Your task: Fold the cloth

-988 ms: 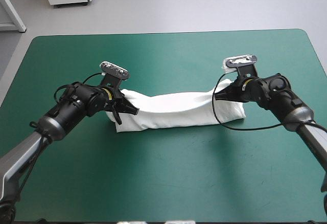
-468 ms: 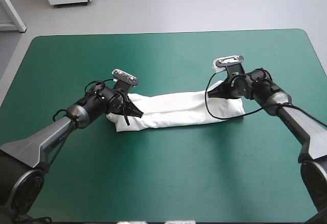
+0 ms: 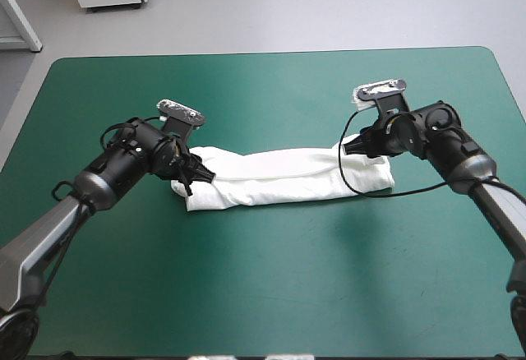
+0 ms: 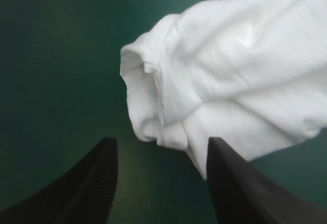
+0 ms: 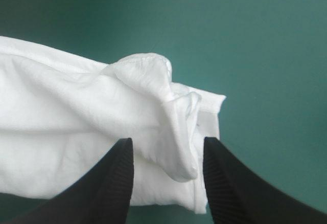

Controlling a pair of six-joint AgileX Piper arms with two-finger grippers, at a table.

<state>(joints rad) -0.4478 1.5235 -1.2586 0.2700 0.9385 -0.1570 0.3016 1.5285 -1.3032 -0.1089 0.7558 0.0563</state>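
shirt (image 3: 279, 177) lies as a long folded strip across mid counter (image 3: 271, 294). left hand (image 3: 200, 179) and right hand (image 3: 348, 150) hover well above the counter, one at each end, both released, holding nothing. to grab well: centre each bunched end in the gap, catch every layer, clench both together. arms angle inward, wrists pitched down.
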